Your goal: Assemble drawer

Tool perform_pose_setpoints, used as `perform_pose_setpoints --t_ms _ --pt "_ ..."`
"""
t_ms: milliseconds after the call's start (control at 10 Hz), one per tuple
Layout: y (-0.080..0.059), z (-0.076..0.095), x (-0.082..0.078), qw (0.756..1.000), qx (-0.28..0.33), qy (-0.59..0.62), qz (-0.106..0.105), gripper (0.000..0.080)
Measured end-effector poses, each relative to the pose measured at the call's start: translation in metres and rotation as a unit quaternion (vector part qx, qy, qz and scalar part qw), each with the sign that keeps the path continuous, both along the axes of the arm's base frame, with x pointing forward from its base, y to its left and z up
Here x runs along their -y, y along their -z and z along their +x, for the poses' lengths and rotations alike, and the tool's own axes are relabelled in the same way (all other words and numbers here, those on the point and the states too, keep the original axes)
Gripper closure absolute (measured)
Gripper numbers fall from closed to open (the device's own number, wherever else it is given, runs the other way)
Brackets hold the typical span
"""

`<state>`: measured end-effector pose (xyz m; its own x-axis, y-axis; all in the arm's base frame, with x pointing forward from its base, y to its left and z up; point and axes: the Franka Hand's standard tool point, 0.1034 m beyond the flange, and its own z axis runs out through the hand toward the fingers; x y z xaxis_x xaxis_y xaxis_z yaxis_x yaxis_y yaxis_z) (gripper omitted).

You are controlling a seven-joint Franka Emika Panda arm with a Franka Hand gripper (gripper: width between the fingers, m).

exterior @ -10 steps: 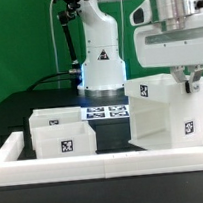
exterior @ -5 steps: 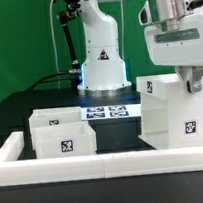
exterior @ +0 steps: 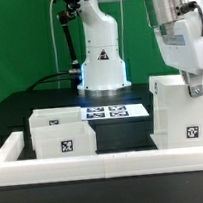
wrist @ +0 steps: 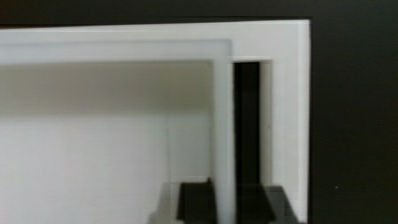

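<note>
The tall white box casing stands at the exterior view's right, with square markers on its top and front. My gripper comes down on its top right part and is shut on one of its upright walls. In the wrist view the black fingers sit on either side of the thin white wall, with my gripper astride it. Two small shallow trays with markers stand one behind the other at the exterior view's left, apart from the casing.
The marker board lies on the black table between the trays and the casing. The arm's white base stands behind it. A low white border wall runs along the front and left.
The casing has slid toward the exterior view's right with my gripper holding its wall. The gap between it and the trays has widened. The trays have not moved.
</note>
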<state>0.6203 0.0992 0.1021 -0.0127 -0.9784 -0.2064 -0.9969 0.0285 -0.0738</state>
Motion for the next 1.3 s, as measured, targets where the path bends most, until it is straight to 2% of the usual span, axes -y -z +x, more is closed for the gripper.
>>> perform_pose_setpoints --t_ms 400,700,800,900,1000,1100,1200,1300 --pt "-0.003 0.014 -0.001 1.000 0.006 -0.001 0.002 0.0762" --pt "-0.004 0.016 -0.002 1.000 0.009 -0.005 0.002 0.0762" --pt "-0.004 0.016 -0.002 1.000 0.009 -0.006 0.002 0.0684" --pt "-0.004 0.016 -0.002 1.000 0.009 -0.008 0.002 0.0502" --pt "-0.004 0.016 -0.003 1.000 0.010 -0.011 0.002 0.0502" --pt "-0.004 0.016 -0.003 1.000 0.010 -0.013 0.001 0.0320" --pt "-0.004 0.016 -0.005 1.000 0.016 -0.021 0.000 0.0208" --pt "-0.004 0.016 -0.007 0.999 0.021 -0.039 -0.002 0.0208"
